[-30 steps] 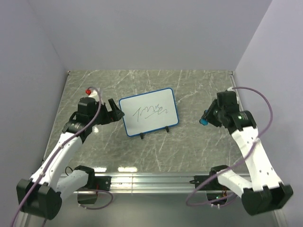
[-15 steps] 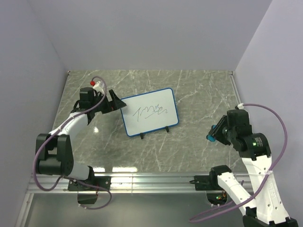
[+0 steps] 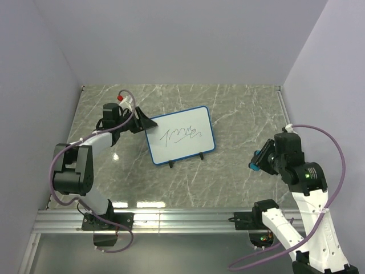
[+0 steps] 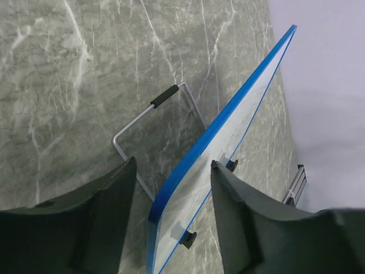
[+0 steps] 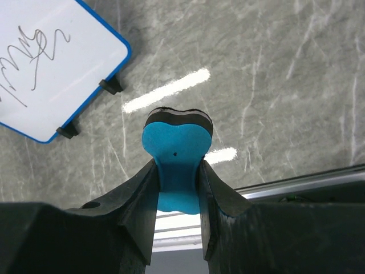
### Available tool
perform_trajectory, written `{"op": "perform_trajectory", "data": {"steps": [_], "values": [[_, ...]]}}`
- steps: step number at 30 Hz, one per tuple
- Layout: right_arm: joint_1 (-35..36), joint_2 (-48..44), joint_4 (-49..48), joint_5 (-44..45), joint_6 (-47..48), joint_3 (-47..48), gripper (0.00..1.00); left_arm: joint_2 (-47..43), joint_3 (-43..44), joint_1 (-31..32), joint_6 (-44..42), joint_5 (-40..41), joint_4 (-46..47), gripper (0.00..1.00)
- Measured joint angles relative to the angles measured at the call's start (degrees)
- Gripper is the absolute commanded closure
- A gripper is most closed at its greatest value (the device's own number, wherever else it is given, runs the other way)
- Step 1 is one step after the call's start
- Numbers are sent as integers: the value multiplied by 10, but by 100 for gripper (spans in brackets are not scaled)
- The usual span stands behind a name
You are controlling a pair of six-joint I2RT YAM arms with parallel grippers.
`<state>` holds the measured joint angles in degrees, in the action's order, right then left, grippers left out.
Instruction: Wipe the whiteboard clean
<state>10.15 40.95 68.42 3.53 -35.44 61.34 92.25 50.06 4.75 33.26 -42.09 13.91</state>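
Left gripper (image 4: 173, 171): jaws parted, astride the whiteboard (image 3: 188, 123). Its blue frame sits right between the fingers, one finger close on the white face, a gap showing on the other side. Not clamped yet, by the look of it. Right gripper (image 5: 177, 171): clenched on the blue eraser (image 5: 177, 140), board ahead and left of these jaws, well apart. Steadying step, I'd say, with the scribble (image 3: 181, 135) untouched. Next calls for a firm pinch, then the eraser flat onto the ink.

Free tabletop (image 3: 239, 177) (whiteboard (image 3: 179, 136) mid-table)
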Motion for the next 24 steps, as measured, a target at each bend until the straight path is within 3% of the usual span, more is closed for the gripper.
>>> {"op": "perform_trajectory", "data": {"steps": [7,12,17,24], "values": [[0,60,-46,-24,24,7,100,9,-39,3,34,-9,71,70],[4,116,-117,-82,38,12,100,0,-61,12,54,-35,111,83],[62,170,-216,-114,32,14,100,-25,-68,27,53,-14,94,98],[202,327,-334,-113,12,57,100,-78,-76,56,50,40,45,100]]}}
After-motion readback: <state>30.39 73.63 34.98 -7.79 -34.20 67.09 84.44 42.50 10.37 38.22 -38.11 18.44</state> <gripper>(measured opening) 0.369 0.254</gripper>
